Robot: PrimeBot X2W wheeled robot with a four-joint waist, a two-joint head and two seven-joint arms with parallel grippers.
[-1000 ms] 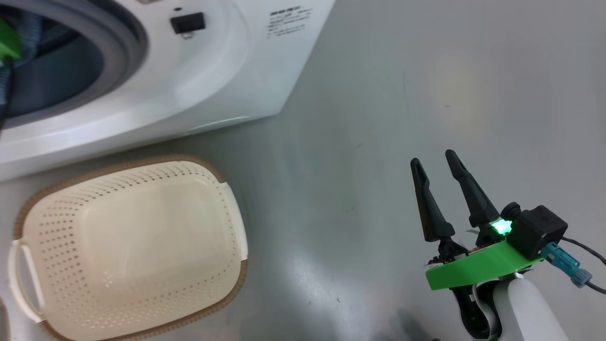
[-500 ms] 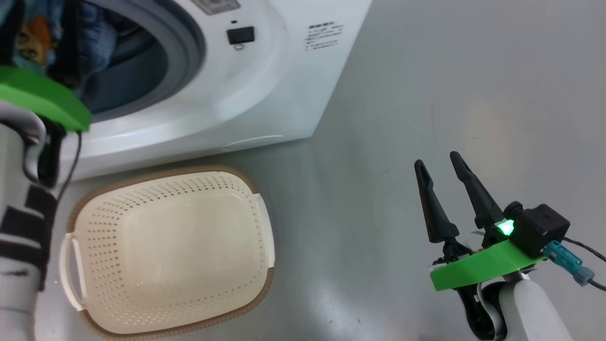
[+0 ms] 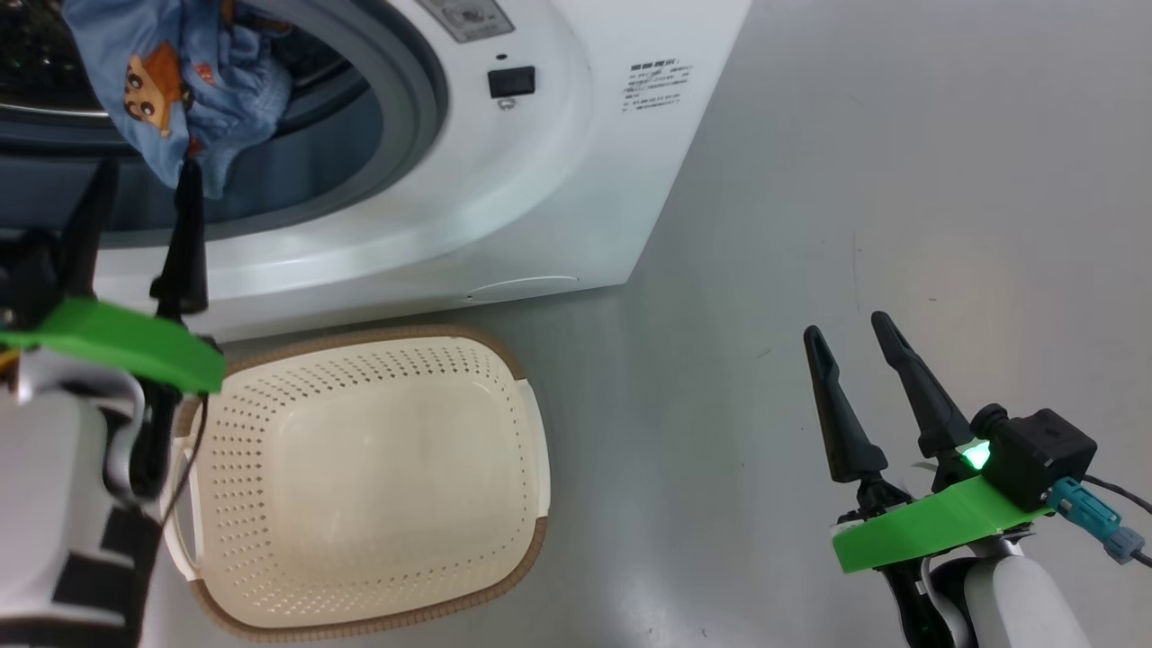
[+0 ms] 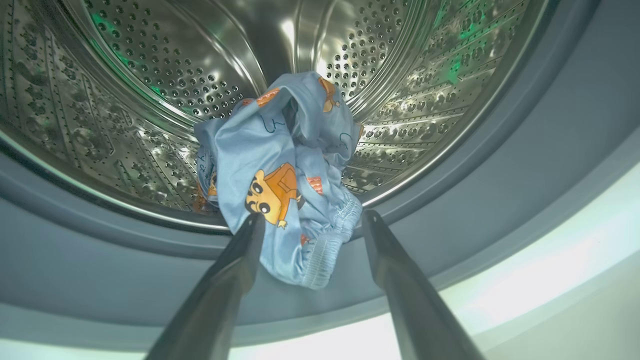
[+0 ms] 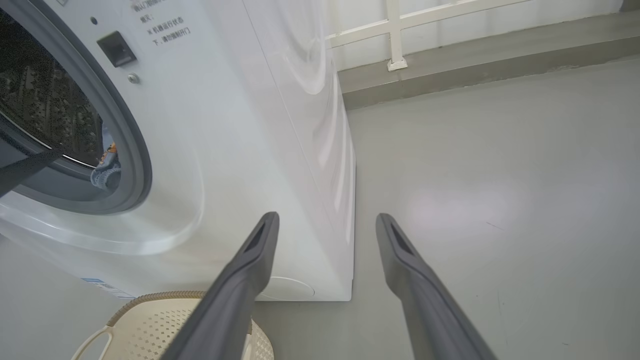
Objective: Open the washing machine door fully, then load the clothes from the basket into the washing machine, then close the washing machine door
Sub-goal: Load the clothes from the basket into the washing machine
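Clothes (image 4: 280, 175), one bunched light-blue garment printed with orange cartoon figures, sit at the mouth of the washing machine (image 3: 558, 162), spilling from the steel drum (image 4: 150, 75) over the grey gasket (image 4: 500, 190) at its lower lip. In the head view the bundle is at 11 o'clock. The left gripper (image 4: 312, 217) points into the opening with its fingers spread wide. The garment's gathered hem lies between the tips, not clamped, and whether it touches them I cannot tell. The basket (image 3: 531, 423) lies on the floor (image 3: 810, 180) at 7 o'clock, just in front of the machine, its smooth bottom showing. The right gripper (image 3: 846, 326) hangs at 4 o'clock above the floor, fingers apart
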